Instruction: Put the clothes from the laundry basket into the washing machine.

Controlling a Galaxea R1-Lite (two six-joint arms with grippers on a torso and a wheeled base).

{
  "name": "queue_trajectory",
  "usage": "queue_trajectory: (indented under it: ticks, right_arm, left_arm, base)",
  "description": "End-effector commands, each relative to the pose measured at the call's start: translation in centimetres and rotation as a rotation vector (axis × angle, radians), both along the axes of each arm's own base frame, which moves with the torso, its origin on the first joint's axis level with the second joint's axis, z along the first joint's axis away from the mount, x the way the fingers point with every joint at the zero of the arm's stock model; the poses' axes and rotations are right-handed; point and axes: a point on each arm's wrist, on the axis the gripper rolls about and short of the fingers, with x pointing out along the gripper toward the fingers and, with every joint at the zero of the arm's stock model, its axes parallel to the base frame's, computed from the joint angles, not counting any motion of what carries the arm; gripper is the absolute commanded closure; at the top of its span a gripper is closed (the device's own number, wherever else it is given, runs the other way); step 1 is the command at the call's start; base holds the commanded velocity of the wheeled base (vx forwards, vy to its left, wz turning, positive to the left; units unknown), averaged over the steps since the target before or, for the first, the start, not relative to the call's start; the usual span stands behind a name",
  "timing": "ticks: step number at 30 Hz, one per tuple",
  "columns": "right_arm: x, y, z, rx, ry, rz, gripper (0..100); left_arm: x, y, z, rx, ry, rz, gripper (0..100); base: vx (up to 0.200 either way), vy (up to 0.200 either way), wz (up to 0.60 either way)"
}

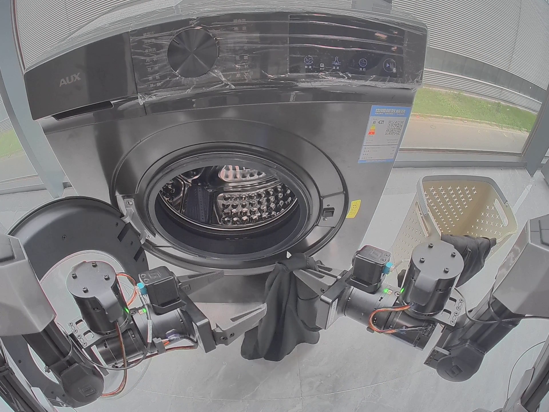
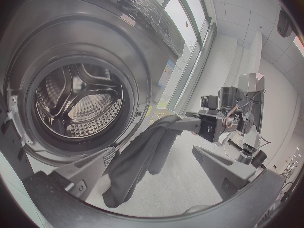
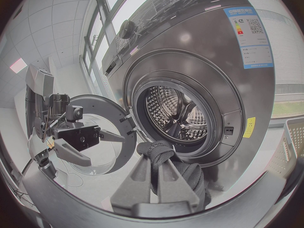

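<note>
Garment (image 1: 280,316) between closed right fingers (image 3: 139,181); open left fingers (image 1: 246,319) nearby

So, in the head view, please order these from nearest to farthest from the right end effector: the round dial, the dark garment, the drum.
1. Dark garment: held in the right end effector, hanging below it.
2. Drum: just beyond and above, straight ahead.
3. Round dial: high on the top panel.

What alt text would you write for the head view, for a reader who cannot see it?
The right gripper holds a dark garment hanging before the open washing machine. The left gripper is open beside it; a beige laundry basket with more dark clothing stands to the right.
</note>
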Motion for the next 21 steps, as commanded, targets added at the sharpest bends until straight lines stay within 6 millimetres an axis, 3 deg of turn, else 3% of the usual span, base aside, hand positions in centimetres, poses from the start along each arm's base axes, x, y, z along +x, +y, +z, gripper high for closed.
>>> queue_trajectory:
  ticks: [1,5,14,21]
  right_arm:
    - [-0.4,-0.4,0.5,0.007,-0.007,0.001,100]
    - [-0.9,-0.3,0.5,0.005,-0.003,0.014,100]
    - [-3.6,-1.8,0.7,-0.016,0.025,0.089,100]
    - [-4.1,-2.0,1.0,-0.013,0.021,0.128,100]
  left_arm:
    - [-0.3,0.3,-0.7,0.023,0.033,0.006,0]
    - [0.1,0.4,-1.3,0.033,0.051,0.02,0]
    - [2.2,1.9,-5.0,0.149,0.135,0.104,0]
    - [2.9,1.6,-7.4,0.198,0.194,0.092,0]
  base:
    - [0.0,0.0,0.0]
    - [0.0,0.0,0.0]
    - [0.0,0.0,0.0]
    - [0.0,0.0,0.0]
